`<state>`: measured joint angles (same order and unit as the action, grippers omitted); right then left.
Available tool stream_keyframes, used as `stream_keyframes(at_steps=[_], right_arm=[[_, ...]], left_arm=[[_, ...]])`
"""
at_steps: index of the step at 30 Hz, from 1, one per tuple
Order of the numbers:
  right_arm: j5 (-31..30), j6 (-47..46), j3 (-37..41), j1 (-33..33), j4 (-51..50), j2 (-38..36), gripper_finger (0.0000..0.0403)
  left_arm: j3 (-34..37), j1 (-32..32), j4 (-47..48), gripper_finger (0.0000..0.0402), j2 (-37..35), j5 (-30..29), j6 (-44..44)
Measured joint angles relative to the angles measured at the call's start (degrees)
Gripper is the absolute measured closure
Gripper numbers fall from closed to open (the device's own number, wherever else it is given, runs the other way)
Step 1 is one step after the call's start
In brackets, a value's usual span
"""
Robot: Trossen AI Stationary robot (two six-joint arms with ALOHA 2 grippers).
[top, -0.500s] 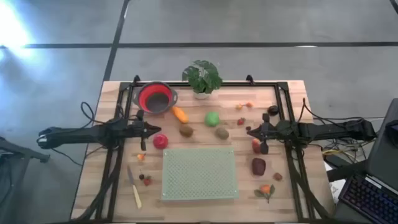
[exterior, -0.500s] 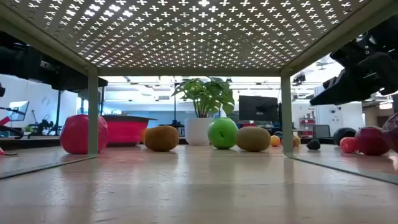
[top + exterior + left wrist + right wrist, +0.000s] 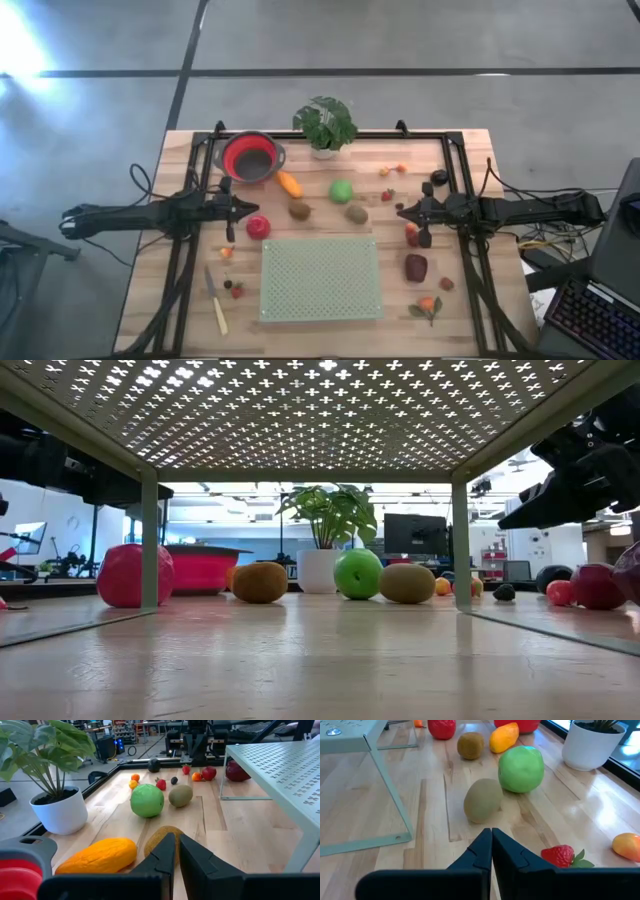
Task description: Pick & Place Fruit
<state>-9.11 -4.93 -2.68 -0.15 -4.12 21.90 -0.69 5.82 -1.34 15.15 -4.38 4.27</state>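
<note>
The toy fruit lies scattered on the wooden table. In the high view I see the green ball [image 3: 342, 190], the orange elongated piece [image 3: 289, 184], two brown kiwis [image 3: 299, 210] [image 3: 356, 214], the red apple [image 3: 258, 227] and the dark-red lump [image 3: 416, 267]. Tiny red and orange pieces [image 3: 387, 195] lie near the far right. My left gripper [image 3: 243, 208] is shut and hovers just left of the apple, pointing right; its wrist view looks at a kiwi [image 3: 162, 840]. My right gripper [image 3: 402, 211] is shut, right of the other kiwi [image 3: 483, 800], and points left.
A red collapsible bowl [image 3: 250, 156] and a potted plant [image 3: 325, 124] stand at the far side. A pale green perforated stand [image 3: 320, 278] fills the near middle. A pale-handled knife [image 3: 217, 305] lies near left. Black rails [image 3: 455, 160] frame the work area.
</note>
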Motion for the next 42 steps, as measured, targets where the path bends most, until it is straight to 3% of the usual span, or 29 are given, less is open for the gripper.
stream_keyframes(at_steps=[24, 29, 37, 42], right_arm=[[-1.8, -0.5, 0.0, -0.1, 1.2, 0.0, 0.0394], [-5.9, -12.8, 0.0, -0.1, 15.5, 0.0, 0.0394], [-6.1, -8.6, 0.0, -0.1, 36.7, 0.0, 0.0394], [-5.0, -8.2, 0.0, -0.1, 38.4, 0.0, 0.0394]], left_arm=[[0.0, 0.0, 0.0, 0.0374, 0.0, 0.2, 0.0], [0.0, 0.0, 0.0, 0.0374, 0.0, 0.2, 0.0], [0.0, 0.0, 0.0, 0.0374, 0.0, 0.1, 0.0], [0.0, 0.0, 0.0, 0.0374, 0.0, 0.0, 0.0]])
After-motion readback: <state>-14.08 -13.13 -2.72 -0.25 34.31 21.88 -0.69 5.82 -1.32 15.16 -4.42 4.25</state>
